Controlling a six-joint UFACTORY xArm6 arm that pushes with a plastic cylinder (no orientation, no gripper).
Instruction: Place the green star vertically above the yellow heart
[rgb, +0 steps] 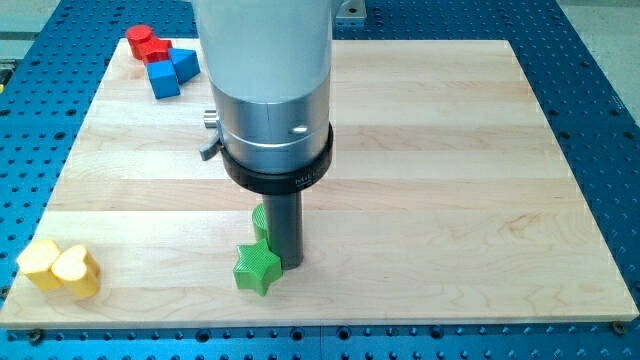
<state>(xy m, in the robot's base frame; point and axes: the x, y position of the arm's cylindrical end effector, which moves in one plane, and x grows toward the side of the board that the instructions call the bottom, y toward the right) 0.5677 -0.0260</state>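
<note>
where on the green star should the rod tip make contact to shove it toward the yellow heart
No grasp is possible, only pushing. My tip sits at the green star's right side, a second green block just behind it. The yellow heart lies far to the view's left. Probably press the star's right-facing notch between two points, so it doesn't spin off, and push leftward, slightly up.

There is 1 view only, so no second view shares any of the scene. It looks from the near edge of the wooden board (420, 150), raised above it and tilted down toward the far edge. The board fills most of the frame, its near edge running along the bottom and its far edge close to the top, with blue perforated table (600, 90) showing at left, right and near. The arm's grey housing (268, 80) stands close, cut off at the top.
</note>
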